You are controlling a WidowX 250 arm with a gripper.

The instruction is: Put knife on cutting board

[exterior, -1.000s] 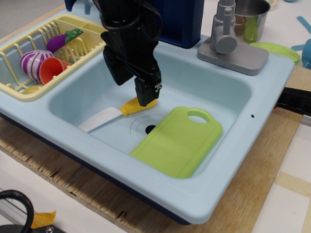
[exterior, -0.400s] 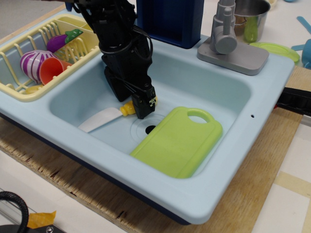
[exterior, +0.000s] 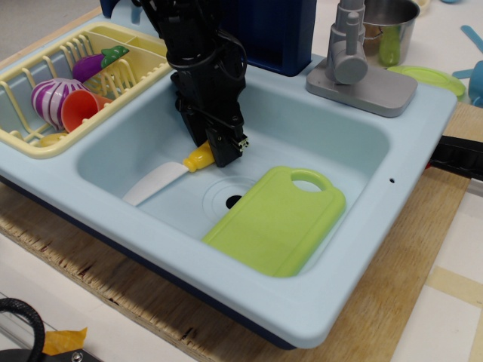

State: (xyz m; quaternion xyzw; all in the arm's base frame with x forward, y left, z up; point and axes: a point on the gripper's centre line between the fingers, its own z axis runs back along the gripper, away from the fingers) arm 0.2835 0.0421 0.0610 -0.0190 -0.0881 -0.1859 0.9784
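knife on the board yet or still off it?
Off. The knife lies on the sink floor left of the cutting board, clear of it; the gripper is at its yellow handle.

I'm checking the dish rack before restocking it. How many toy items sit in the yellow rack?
3 clearly visible: a purple-and-white striped piece at the left, an orange cup beside it, and an eggplant behind them. A yellowish bit at the dish rack's front edge may be another.

Single fixed view, raised, near the counter's front, looking down toward 12 o'clock into the sink point(exterior: 113, 154) at close range.
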